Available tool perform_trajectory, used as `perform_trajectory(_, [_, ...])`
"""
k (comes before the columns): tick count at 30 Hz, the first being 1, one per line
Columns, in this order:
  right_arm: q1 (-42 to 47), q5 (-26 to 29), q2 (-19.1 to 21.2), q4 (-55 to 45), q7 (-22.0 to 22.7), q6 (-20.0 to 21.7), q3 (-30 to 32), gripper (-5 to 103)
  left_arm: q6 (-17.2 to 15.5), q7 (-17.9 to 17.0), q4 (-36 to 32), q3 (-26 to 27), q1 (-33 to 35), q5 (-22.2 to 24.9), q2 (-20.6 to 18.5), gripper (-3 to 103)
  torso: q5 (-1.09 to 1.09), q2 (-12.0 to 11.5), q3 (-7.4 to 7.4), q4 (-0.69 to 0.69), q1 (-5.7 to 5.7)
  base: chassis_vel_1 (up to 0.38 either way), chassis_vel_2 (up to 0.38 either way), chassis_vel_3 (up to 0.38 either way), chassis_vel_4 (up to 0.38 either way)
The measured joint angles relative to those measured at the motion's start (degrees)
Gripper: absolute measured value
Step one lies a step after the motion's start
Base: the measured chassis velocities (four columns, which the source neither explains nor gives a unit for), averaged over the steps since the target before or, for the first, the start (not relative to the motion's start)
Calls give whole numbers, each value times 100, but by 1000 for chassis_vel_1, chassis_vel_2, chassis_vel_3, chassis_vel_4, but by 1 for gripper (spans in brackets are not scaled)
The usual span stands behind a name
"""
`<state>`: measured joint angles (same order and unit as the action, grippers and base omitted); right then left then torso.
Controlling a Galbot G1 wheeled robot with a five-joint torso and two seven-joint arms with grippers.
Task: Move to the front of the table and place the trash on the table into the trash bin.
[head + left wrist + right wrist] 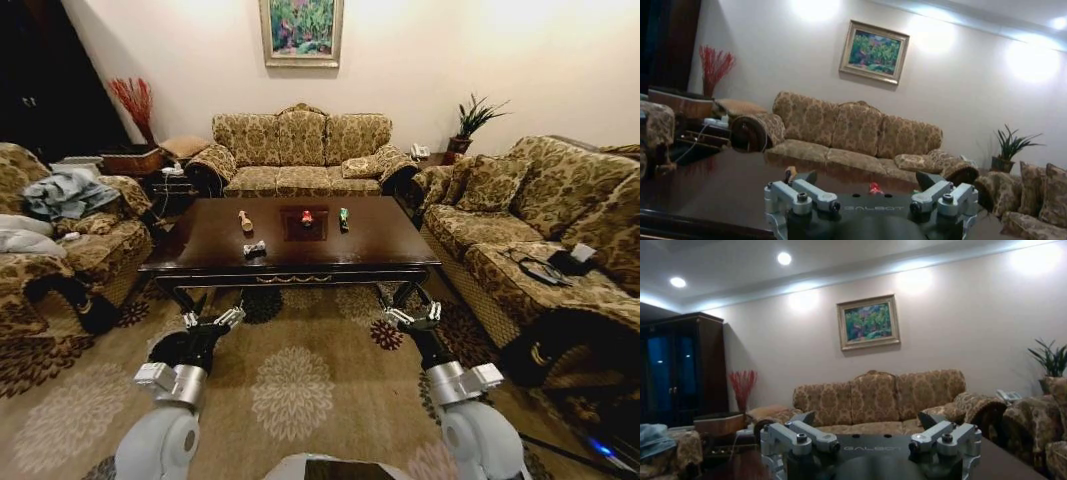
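The dark glossy table (380, 245) stands ahead on the carpet. On it lie four pieces of trash: a tan bottle-shaped piece (245, 221), a red piece (307, 217), a green bottle (343, 217) and a grey-black piece (255, 249) nearer the front edge. My left gripper (213, 317) and right gripper (415, 315) hang open and empty just short of the table's front edge. In the left wrist view the open left gripper (867, 180) faces the tabletop (720, 185), with the red piece (875, 188) between its fingers' line of sight. The right gripper (867, 419) is open too. The trash bin is out of view.
Patterned sofas ring the table: one behind (300, 150), one on the left (60, 240) with clothes on it, one on the right (530, 230). Open carpet (290, 390) lies between me and the table. A side table (130, 160) stands at the back left.
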<state>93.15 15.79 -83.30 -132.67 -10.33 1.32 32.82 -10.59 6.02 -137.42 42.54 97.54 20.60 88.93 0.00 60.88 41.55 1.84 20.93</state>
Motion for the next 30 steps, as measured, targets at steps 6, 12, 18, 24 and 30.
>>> perform_trajectory(6, [24,10,-10,13,1,-76,7,100,-8,30,-1,13,2,-19,-15,97,-1,-1,0,0,1,-24,35,25,-24])
perform_trajectory(12, [6,22,-7,32,-14,-79,28,100,-11,30,12,45,-1,-65,-22,97,0,1,-2,0,-4,0,0,0,0])
perform_trajectory(18, [-7,29,-7,61,-14,-95,30,100,-11,-94,66,87,-34,-102,-31,98,0,1,-1,0,-2,19,28,35,19])
perform_trajectory(24, [19,10,-36,60,-19,-16,68,100,54,-121,171,55,-30,-501,-35,98,0,1,-1,0,-2,25,51,47,26])
perform_trajectory(30, [71,-43,-79,48,-57,9,74,100,66,-94,223,19,-19,-577,-46,98,0,1,-1,0,-2,0,0,0,0])
